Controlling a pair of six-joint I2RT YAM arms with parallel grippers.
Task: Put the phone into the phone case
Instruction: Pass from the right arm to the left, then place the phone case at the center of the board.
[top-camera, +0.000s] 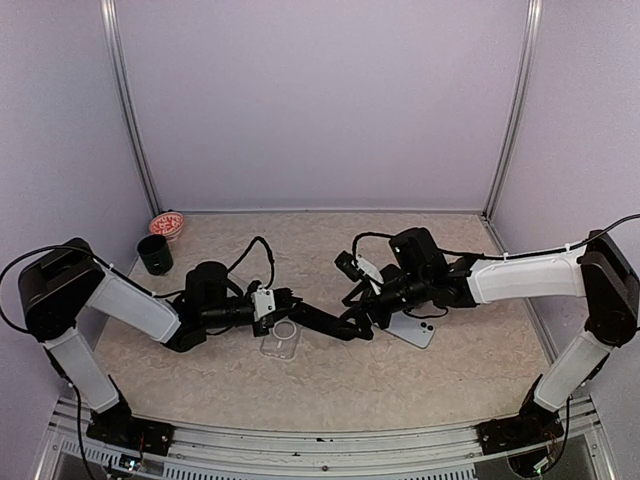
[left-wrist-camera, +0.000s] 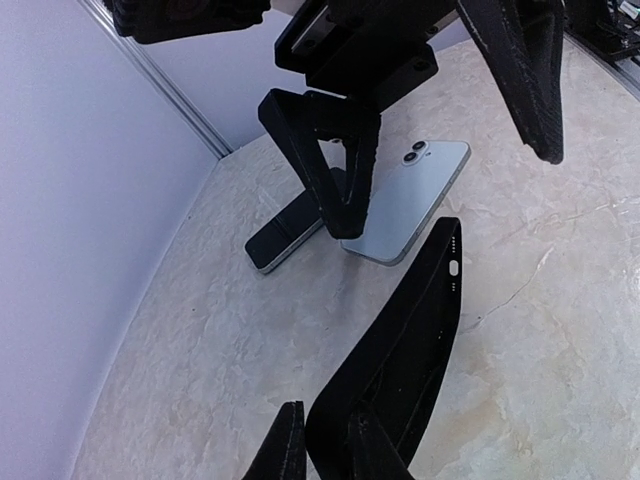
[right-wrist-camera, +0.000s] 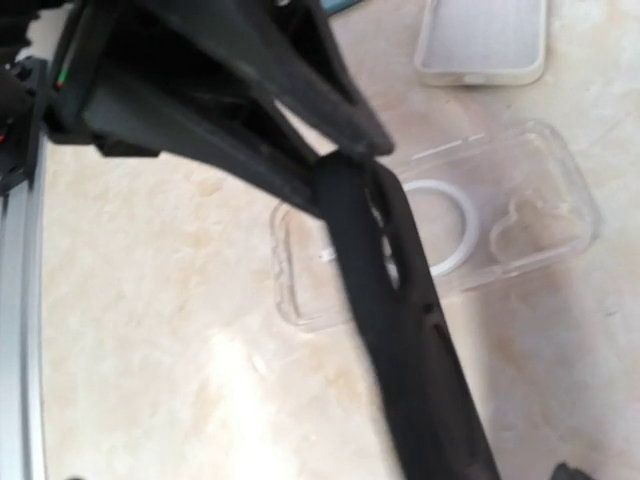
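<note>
Lying back-up on the table (top-camera: 330, 385), the pale blue phone (top-camera: 415, 329) sits right of centre with its camera lenses showing and nothing touching it. A dark flat slab (left-wrist-camera: 285, 235) lies just beside it; what it is cannot be told. The right gripper (top-camera: 360, 320) hangs just left of the phone with its jaws spread. Reaching toward it from the left is a black case (top-camera: 320, 321), off the table and tilted, with its cut-out edge facing up. The left gripper (top-camera: 292, 310) is pinching the case's other end. Under the black case a clear case (top-camera: 280, 341) with a white ring lies flat, and a whitish case (right-wrist-camera: 482, 40) lies just past it. A black cup (top-camera: 155, 254) stands in the far left corner.
</note>
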